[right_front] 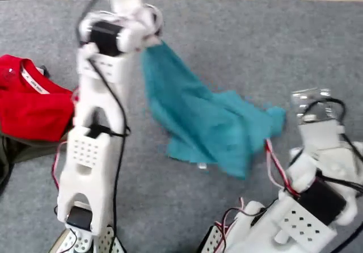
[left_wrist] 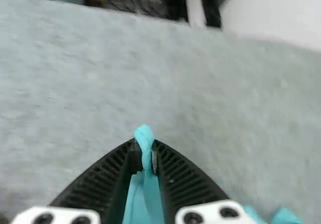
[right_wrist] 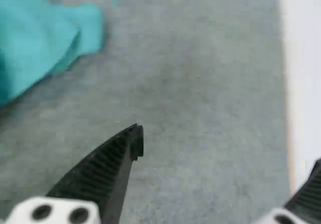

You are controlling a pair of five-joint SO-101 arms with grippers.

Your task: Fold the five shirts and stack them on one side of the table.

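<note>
Evidently mid-fold, the left gripper (left_wrist: 144,156) pinched the teal shirt (right_front: 198,122) by a raised edge, while the wide-open right gripper (right_wrist: 225,151) likely needed its free corner next.

The left arm (right_front: 93,139) rises from the lower left of the high view towards the upper left, its white links stretched nearly straight and the wrist bent over at the top. The left gripper (left_wrist: 144,146) has its black ribbed jaws pressed together on a fold of the teal shirt (left_wrist: 144,136). The right arm (right_front: 306,207) sits folded low in the lower right corner. The right gripper (right_wrist: 225,148) has its jaws spread wide apart, holding nothing.
</note>
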